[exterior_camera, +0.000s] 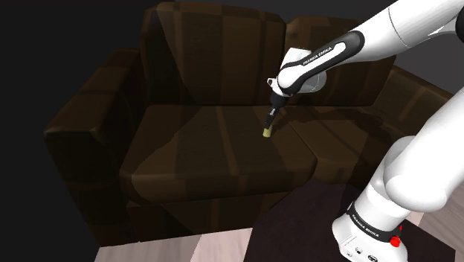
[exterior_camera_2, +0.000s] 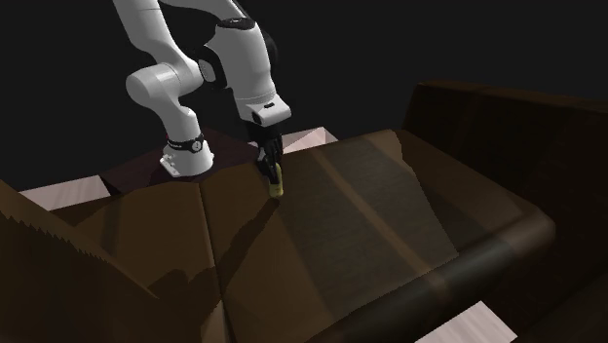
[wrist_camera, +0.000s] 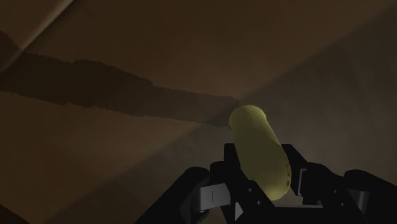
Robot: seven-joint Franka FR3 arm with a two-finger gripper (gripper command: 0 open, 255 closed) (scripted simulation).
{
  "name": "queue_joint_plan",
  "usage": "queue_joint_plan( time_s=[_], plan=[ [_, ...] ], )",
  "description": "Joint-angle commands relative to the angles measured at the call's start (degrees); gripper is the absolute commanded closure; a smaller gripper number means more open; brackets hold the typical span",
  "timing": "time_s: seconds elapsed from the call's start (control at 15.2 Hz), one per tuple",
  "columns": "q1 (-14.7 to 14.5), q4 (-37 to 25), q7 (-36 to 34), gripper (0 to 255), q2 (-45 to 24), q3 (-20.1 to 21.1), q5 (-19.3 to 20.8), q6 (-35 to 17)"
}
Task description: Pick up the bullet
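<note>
My gripper (wrist_camera: 262, 167) clasps the yellowish bullet (wrist_camera: 253, 130) by its upper end, just above the brown sofa (exterior_camera: 193, 152) seat. The grasp looks done. It seems barely lifted, so raising is left.

One sofa (exterior_camera: 82, 141) with two seat cushions (exterior_camera: 208, 149), side by side at nine and three o'clock in the shoulder view, and two back cushions (exterior_camera: 212, 52) above them; one bullet (exterior_camera: 266, 132); one robot arm (exterior_camera: 416, 30); one gripper (exterior_camera: 268, 123) with two fingers (wrist_camera: 299, 175)
</note>
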State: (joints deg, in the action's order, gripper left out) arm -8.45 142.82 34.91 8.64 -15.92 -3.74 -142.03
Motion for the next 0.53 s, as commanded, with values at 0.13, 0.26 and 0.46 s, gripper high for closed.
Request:
queue_joint_plan(
  time_s=[0.13, 0.26, 0.46],
  plan=[
    [0.09, -0.29, -0.25, 255, 0.56, 0.06, 0.32, 0.91],
    [0.22, -0.94, -0.73, 255, 1.63, 0.19, 0.85, 2.58],
    [0.39, -2.01, -1.38, 255, 3.14, 0.41, 1.53, 5.09]
  ],
)
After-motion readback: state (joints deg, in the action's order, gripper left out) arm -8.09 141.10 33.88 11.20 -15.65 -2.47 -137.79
